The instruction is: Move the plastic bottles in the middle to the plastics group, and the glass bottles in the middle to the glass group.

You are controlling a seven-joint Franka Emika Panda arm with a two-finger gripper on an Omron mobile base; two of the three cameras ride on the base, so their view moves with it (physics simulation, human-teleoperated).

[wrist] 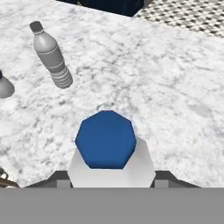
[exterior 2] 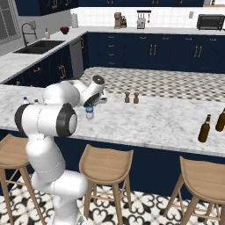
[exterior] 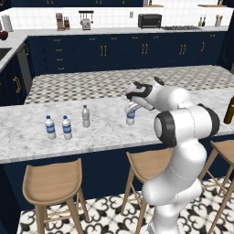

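Observation:
My gripper (exterior: 131, 109) is shut on a small clear plastic bottle (exterior: 130, 117) with a blue label, holding it near the top over the marble counter (exterior: 105, 132). In the hand view the bottle's blue top (wrist: 106, 139) sits between the two fingers of the gripper (wrist: 111, 177). Whether its base touches the counter I cannot tell. To the left stand two blue-labelled bottles (exterior: 50, 127) (exterior: 66, 127) and a plain greyish bottle (exterior: 85, 116), the plastics group. Two dark-brown glass bottles (exterior 2: 204, 128) (exterior 2: 220, 120) stand at the counter's far right.
Two small brown shakers (exterior 2: 127, 97) (exterior 2: 136, 97) stand at the counter's far edge, right of the gripper (exterior 2: 91, 107). Wooden stools (exterior: 52, 183) line the near side under the counter. The greyish bottle (wrist: 51, 54) stands ahead and left of the hand.

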